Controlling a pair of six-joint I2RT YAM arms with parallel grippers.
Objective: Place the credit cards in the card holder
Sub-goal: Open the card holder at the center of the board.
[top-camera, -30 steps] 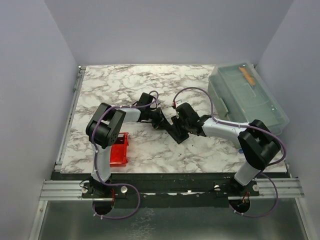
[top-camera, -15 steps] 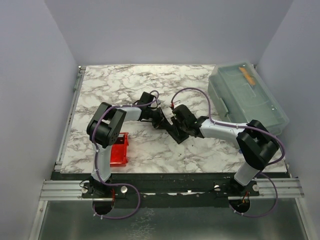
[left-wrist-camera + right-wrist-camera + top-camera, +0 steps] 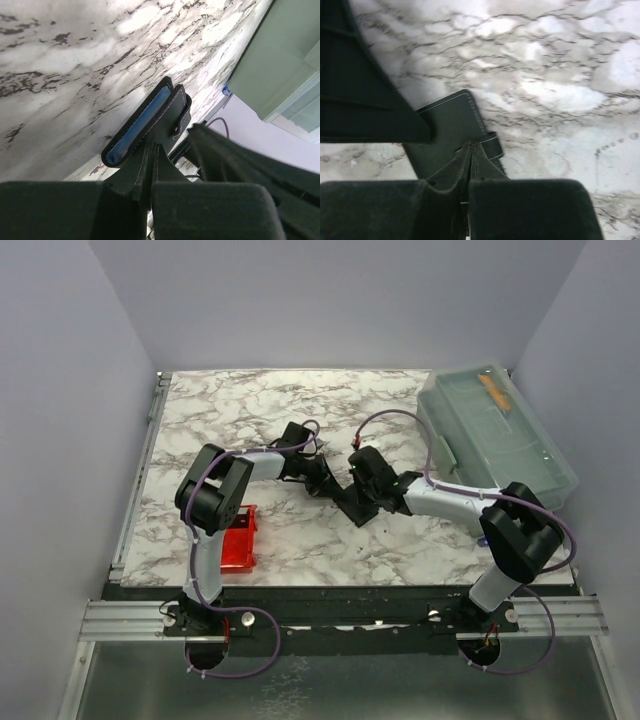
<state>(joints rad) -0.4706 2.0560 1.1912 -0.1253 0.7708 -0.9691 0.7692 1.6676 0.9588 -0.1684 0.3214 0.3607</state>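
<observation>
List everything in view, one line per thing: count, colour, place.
table: one, white marble with grey veins, under everything.
card holder: one, black, mid-table, between the two pincers.
blue card: one, light blue, tucked inside the card holder.
red tray: one, red, near edge, beside the left arm.
lidded box: one, translucent grey-blue, far right of the table.
orange object: one, orange, inside the lidded box; too small to identify.
left pincer: one, black, shut on the card holder's edge.
right pincer: one, black, shut just above the card holder's tab.
</observation>
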